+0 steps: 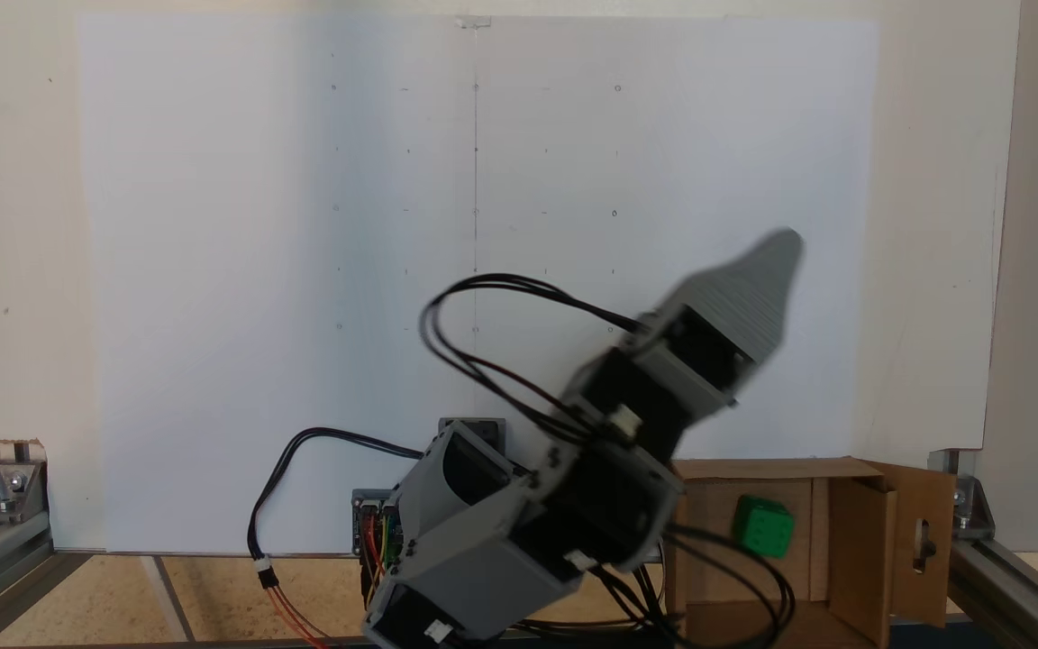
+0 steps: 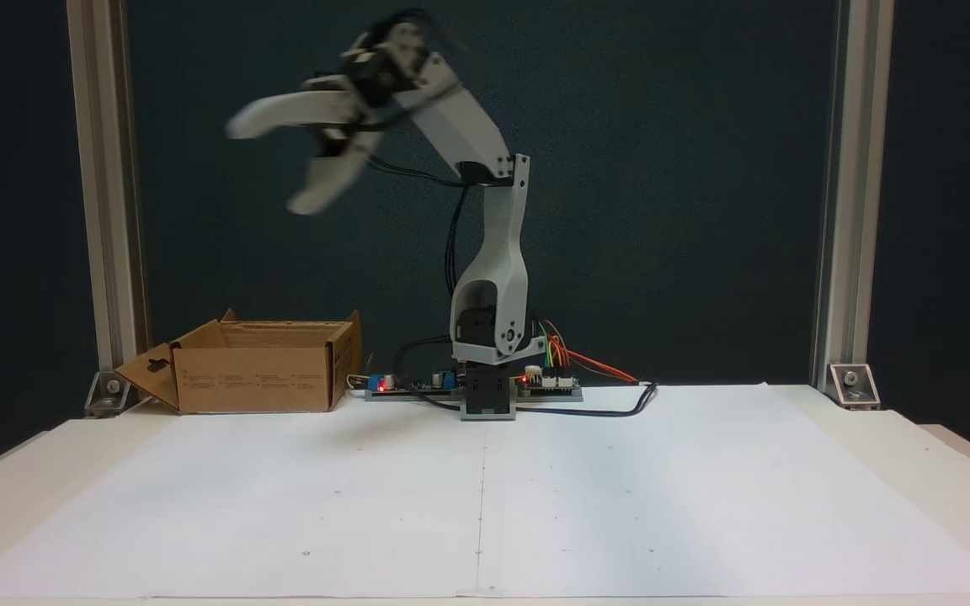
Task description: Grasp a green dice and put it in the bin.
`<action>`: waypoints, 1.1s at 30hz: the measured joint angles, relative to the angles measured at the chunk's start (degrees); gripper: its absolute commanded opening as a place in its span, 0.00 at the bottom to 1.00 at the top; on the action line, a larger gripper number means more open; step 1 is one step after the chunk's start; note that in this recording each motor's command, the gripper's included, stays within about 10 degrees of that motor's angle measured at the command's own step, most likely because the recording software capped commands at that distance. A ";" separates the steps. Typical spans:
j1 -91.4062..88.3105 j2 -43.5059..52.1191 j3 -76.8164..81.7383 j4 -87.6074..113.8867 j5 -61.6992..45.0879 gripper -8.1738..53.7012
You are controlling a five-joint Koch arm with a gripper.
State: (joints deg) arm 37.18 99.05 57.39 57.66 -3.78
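Front fixed view, left to right: bin (image 2: 253, 377) at the table's (image 2: 704, 505) far left edge, flaps spread. Pincer (image 2: 270, 164) high above it, blurred, jaws part open, holding nothing. Arm base mid-table at the far edge; white sheet in front is open room to both sides. Top fixed view: green dice (image 1: 763, 526) lies inside the bin (image 1: 843, 541), well below and apart from the pincer (image 1: 776, 257).
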 measured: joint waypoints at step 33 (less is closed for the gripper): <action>-34.45 30.06 99.84 -69.26 0.00 0.84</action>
State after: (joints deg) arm 2.72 129.11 157.24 -11.60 -3.78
